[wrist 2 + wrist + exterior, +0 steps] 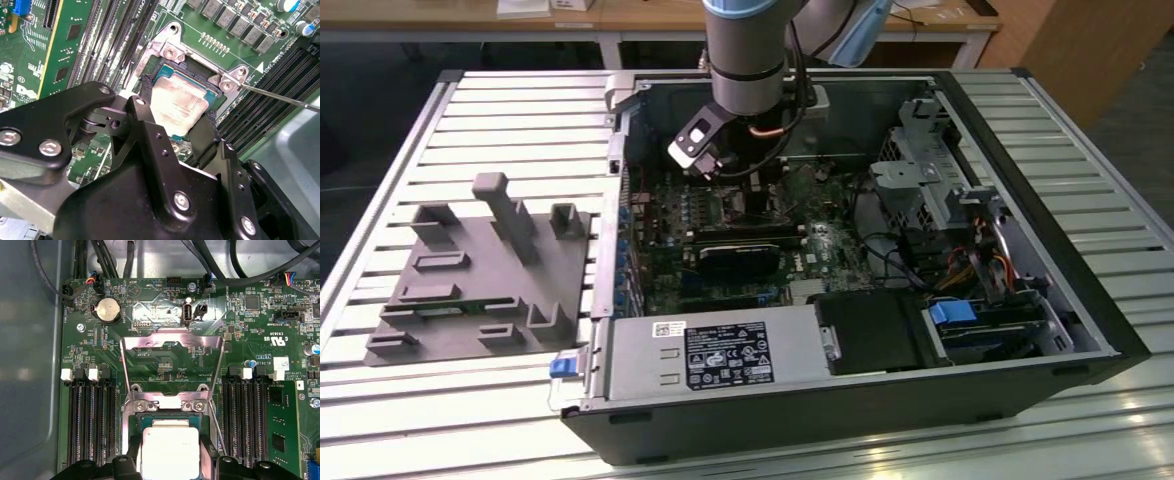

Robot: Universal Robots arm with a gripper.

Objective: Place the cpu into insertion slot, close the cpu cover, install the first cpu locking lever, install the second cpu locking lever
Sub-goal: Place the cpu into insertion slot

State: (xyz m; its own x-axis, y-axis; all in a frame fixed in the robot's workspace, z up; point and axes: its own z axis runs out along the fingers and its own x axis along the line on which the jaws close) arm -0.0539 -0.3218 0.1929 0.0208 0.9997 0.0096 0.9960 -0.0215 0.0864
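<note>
While the arm (747, 50) reaches down into the open computer case (1067, 290) on the slatted bench (520, 110), the gripper (177, 102) is open around the cpu (182, 114): one black finger by each of two opposite edges, silver top facing up.

- The cpu sits square over the insertion slot (195, 75), inside its rim. Can't tell whether it is fully seated or a hair above.
- In the first wrist view the cpu (170, 452) is between the two fingers (134, 455), with memory slots (92, 425) on both sides of the socket.
- The cpu cover (172, 341) is swung open away from the slot, hinged at the socket edge by two screws, with green board visible through its cut-out.
- A thin locking lever (280, 97) sticks out from the socket corner, raised clear of the board and not latched.
- A coin cell (108, 310) sits on the motherboard beyond the open cover.
- In the exterior view a grey fixture block (480, 270) lies on the bench at the exterior view's left of the case, and the power supply (707, 355) is at the near edge inside the case.
</note>
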